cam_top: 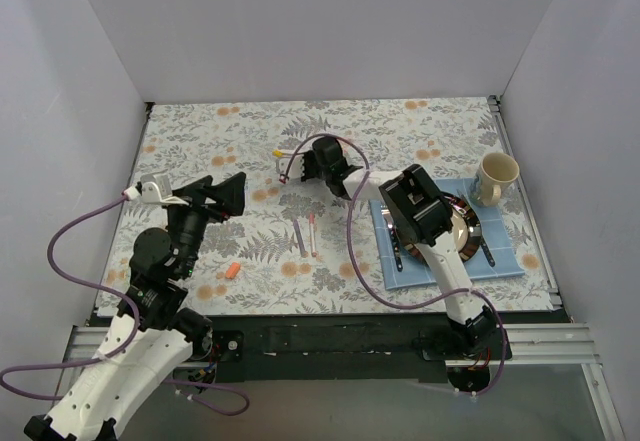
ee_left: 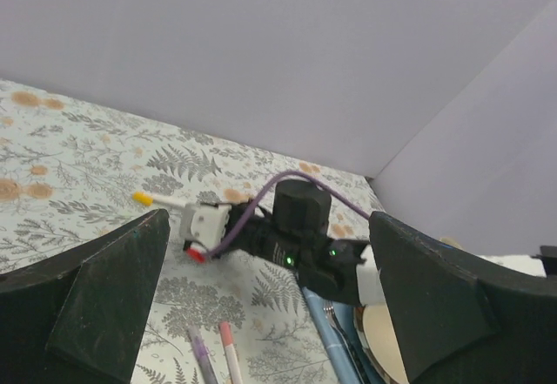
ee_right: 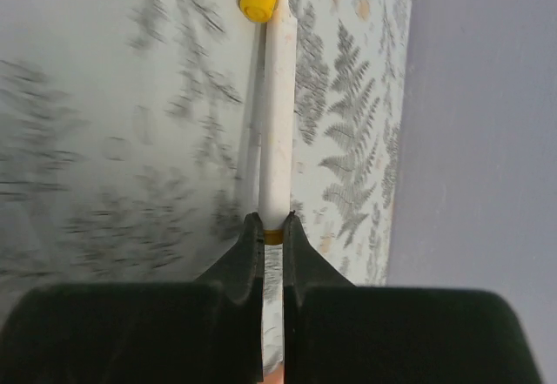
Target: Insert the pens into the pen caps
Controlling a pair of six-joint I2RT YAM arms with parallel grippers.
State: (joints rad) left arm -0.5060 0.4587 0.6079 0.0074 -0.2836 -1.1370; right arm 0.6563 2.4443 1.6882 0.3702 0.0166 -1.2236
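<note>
Here the right gripper [ee_right: 273, 221] pinches the white pen [ee_right: 279, 114] endwise.

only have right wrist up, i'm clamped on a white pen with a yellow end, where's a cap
observer: the top view shows an orange cap lying near the front left of the table, well away from the right gripper and its white pen.
operator: left gripper got anything
observer: no, the left gripper is open and empty, hanging above the table.
operator: any other pens out
observer: two, a purple pen and a pink-ended pen, lying side by side on the table between the arms.
</note>
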